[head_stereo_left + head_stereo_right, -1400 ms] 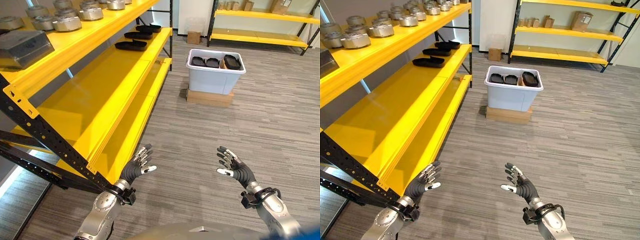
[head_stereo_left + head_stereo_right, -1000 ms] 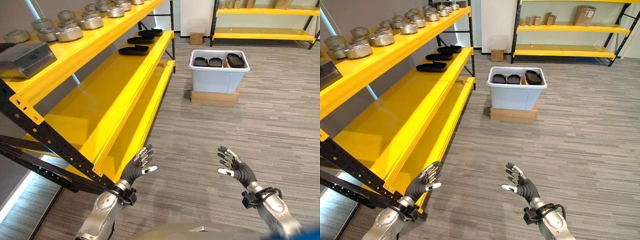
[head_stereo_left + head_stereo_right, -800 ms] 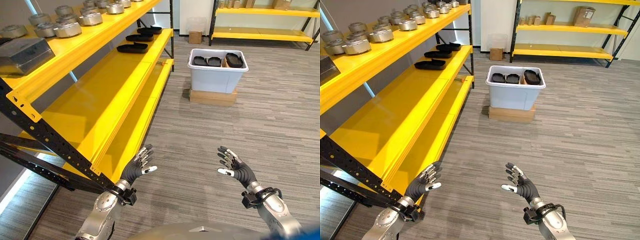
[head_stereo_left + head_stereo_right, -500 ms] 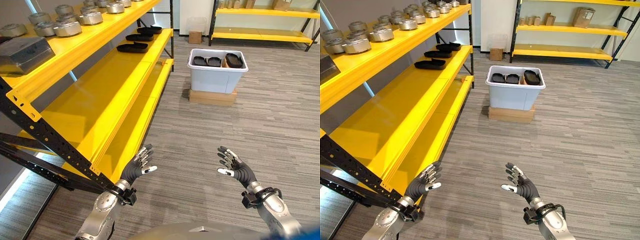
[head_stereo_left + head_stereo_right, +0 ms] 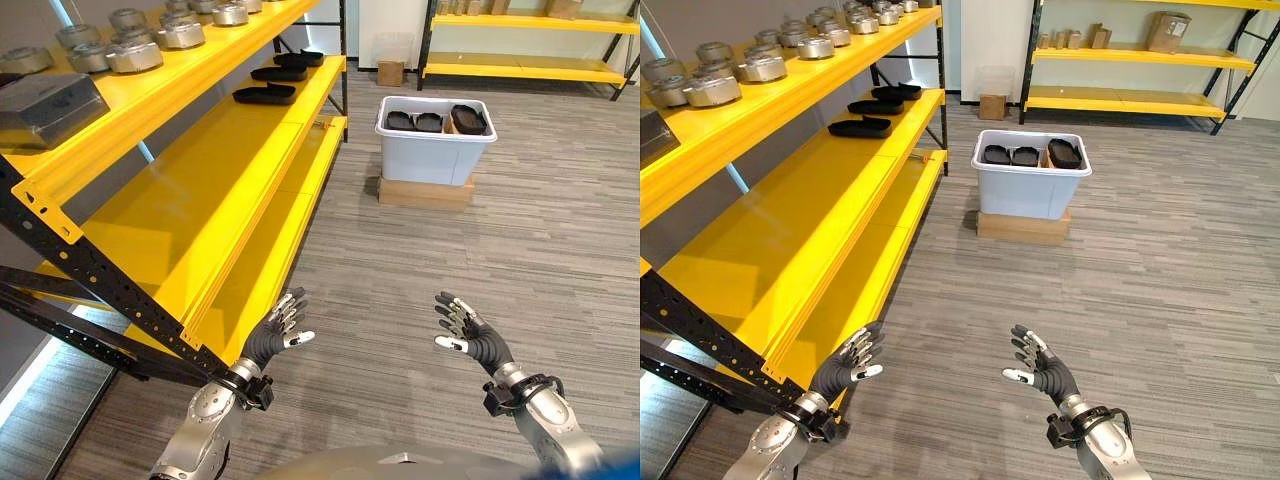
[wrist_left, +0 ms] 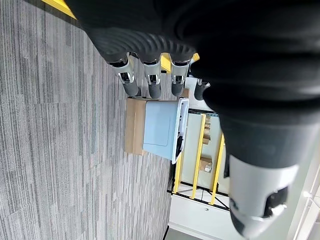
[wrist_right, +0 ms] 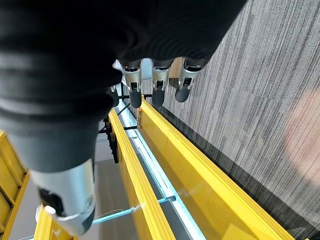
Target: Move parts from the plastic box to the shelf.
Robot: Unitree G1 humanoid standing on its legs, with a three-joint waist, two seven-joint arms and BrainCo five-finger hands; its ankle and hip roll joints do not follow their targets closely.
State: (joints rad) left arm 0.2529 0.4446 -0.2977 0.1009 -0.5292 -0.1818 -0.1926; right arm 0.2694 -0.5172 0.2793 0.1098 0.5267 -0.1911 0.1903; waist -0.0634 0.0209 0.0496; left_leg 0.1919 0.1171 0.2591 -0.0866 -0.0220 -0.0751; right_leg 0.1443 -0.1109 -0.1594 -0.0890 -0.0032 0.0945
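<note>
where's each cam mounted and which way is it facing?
Left eye: head, looks down and ahead at shelf, box, both open hands, left hand, right hand.
Right eye: same scene, slightly offset.
Left wrist: along left hand's fingers toward the box.
Right wrist: along right hand's fingers toward the shelf.
Shared: box shows in eye and left wrist views.

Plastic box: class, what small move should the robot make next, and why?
Probably step forward toward the plastic box. Both the left hand and right hand are open and empty, and the black parts lie in it across the floor.
</note>
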